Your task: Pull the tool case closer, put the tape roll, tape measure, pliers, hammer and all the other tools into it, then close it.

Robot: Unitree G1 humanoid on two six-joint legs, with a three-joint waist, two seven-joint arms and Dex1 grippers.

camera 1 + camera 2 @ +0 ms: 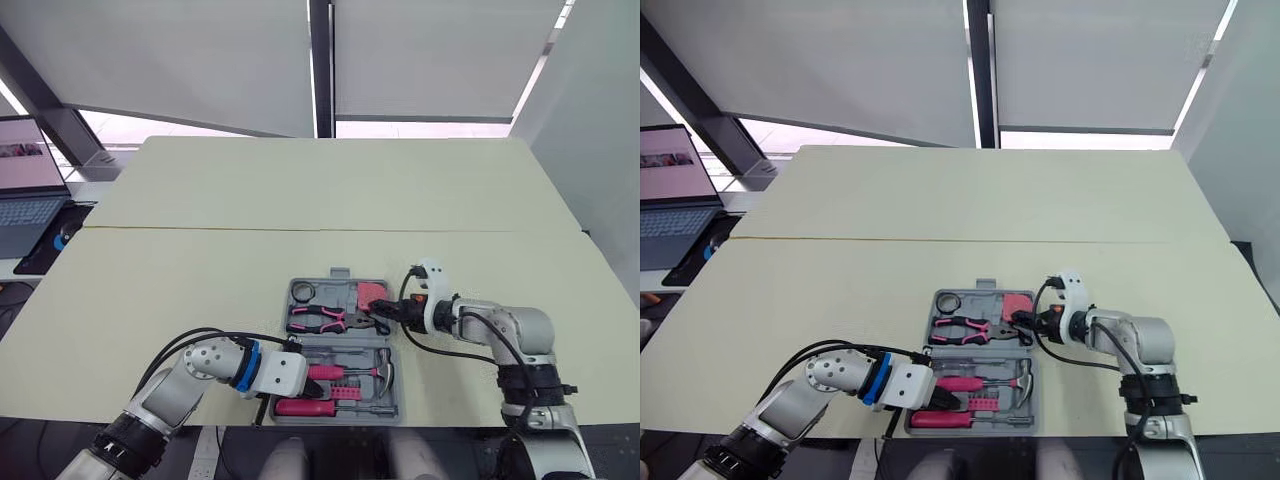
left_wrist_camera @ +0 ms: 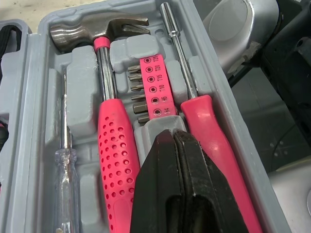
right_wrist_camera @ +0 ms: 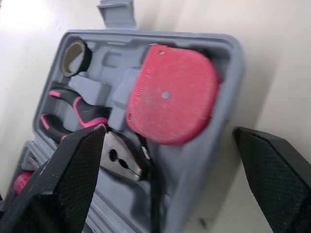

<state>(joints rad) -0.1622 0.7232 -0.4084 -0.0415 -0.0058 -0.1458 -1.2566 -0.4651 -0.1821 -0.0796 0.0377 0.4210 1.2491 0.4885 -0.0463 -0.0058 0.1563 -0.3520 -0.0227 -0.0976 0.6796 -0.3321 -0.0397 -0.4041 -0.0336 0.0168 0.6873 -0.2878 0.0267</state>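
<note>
The grey tool case (image 1: 396, 398) lies open near the table's front edge. Its far half holds the black tape roll (image 1: 303, 292), the pink-handled pliers (image 1: 318, 320) and the pink tape measure (image 3: 171, 94). The near half holds the hammer (image 2: 114, 145), a pink screwdriver (image 2: 214, 138), a clear-handled screwdriver (image 2: 65, 179) and a bit strip (image 2: 150, 87). My left gripper (image 2: 173, 137) is shut and empty, its tips over the near end of the bit strip. My right gripper (image 3: 168, 131) is open at the case's right side, one finger by the pliers' head, the other over the table outside the wall.
A laptop (image 1: 25, 195) sits on a side desk at the far left. A seam (image 1: 300, 230) crosses the cream table behind the case. The case's near wall lies almost at the table's front edge (image 1: 450, 424).
</note>
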